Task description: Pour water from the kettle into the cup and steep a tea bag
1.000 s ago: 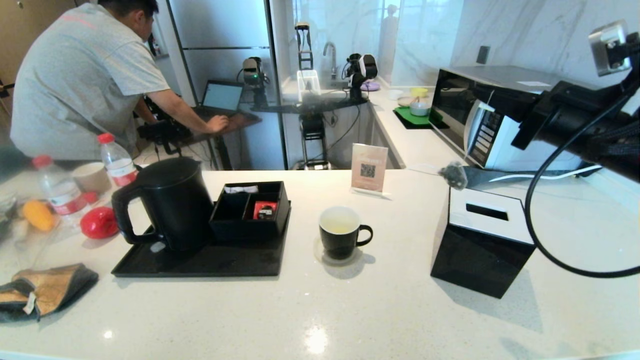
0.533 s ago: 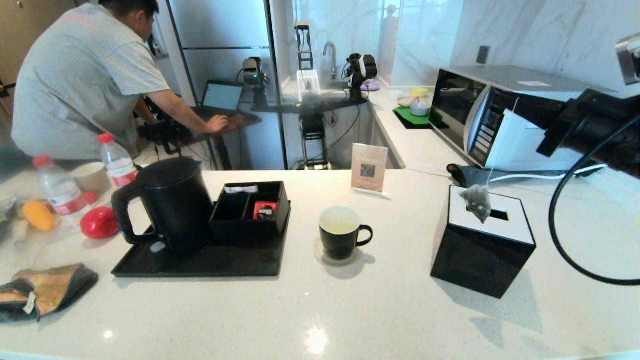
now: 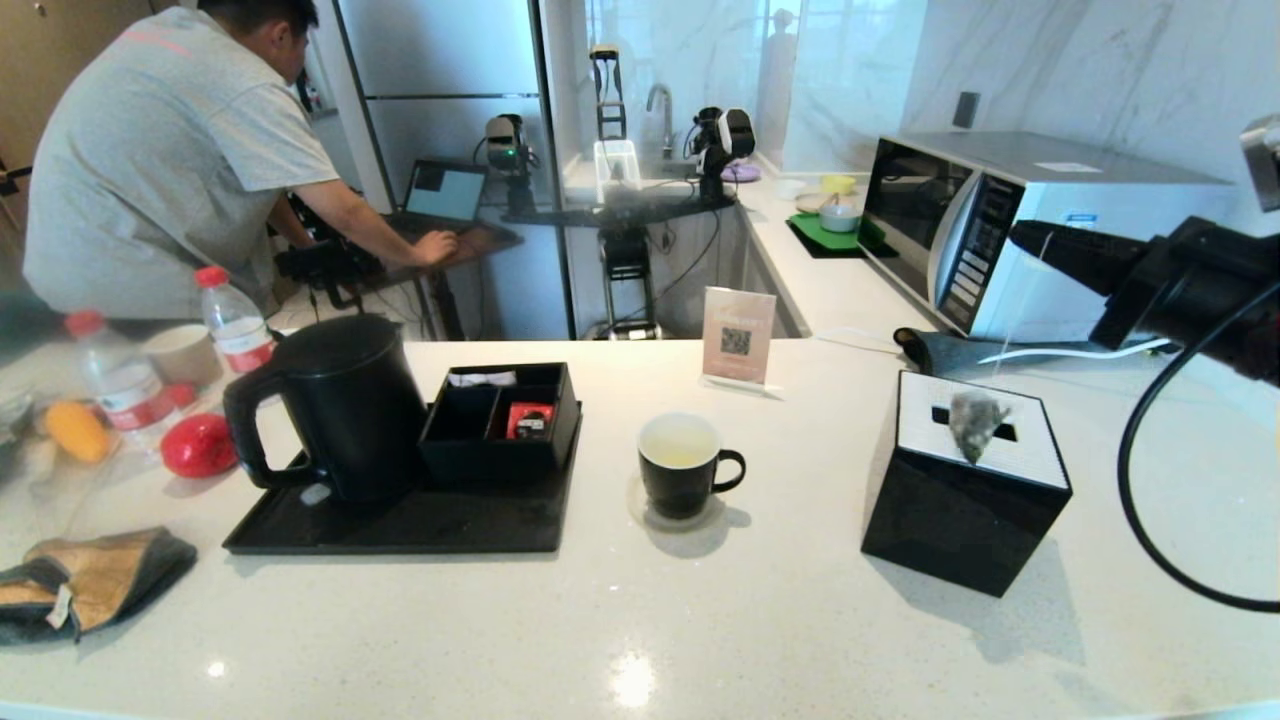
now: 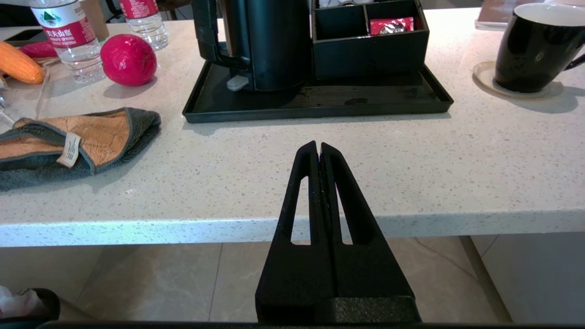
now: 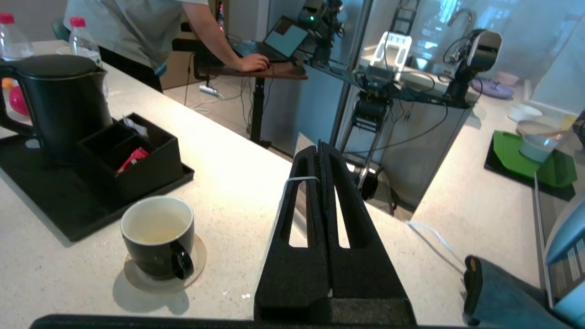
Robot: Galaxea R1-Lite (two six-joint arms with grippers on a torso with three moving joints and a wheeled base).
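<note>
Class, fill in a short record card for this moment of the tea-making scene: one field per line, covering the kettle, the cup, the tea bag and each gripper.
kettle: black kettle, upright on the black tray, lid on
cup: black cup on a coaster, pale liquid inside
tea bag: tea bag hanging on its string over the black tissue box, not in the cup
right gripper: right gripper, shut on the tea bag's string, raised to the right of the cup
left gripper: left gripper, shut, empty, parked at the counter's near edge
</note>
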